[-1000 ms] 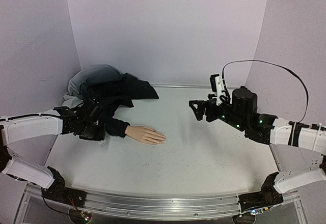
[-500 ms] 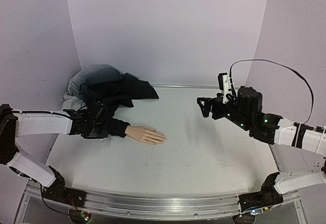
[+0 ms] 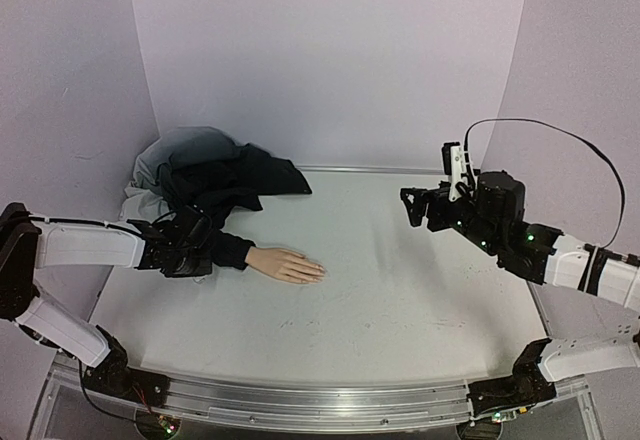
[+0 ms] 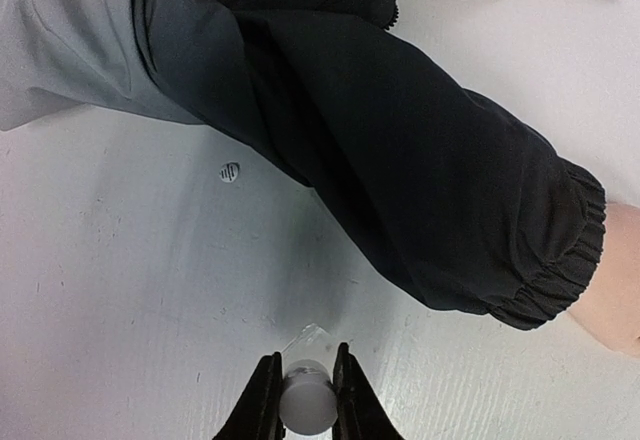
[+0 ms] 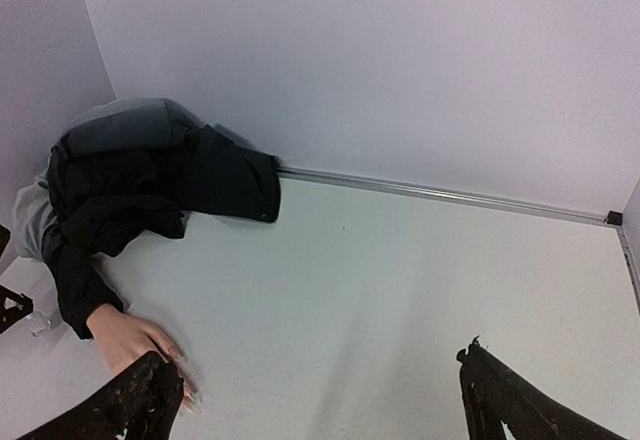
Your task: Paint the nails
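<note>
A pale peach mannequin hand (image 3: 285, 264) lies palm down left of centre, coming out of a dark sleeve (image 4: 420, 190). Its nails (image 3: 319, 272) are too small to make out. My left gripper (image 3: 200, 265) sits by the sleeve's cuff, shut on a small clear bottle (image 4: 305, 348) by its white cap (image 4: 307, 407), low over the table. My right gripper (image 3: 410, 210) hovers above the table's right side, wide open and holding nothing. In the right wrist view one of its fingers (image 5: 130, 410) covers part of the mannequin hand (image 5: 125, 332).
A heap of black and grey clothing (image 3: 205, 175) fills the back left corner. Purple walls close in the back and both sides, with a metal rail (image 5: 450, 196) along the back edge. A tiny grey object (image 4: 229, 172) lies beside the sleeve.
My right arm has drawn back to the right, away from the centre. The left forearm has shifted slightly while its gripper stays by the cuff. The mannequin hand has not moved.
</note>
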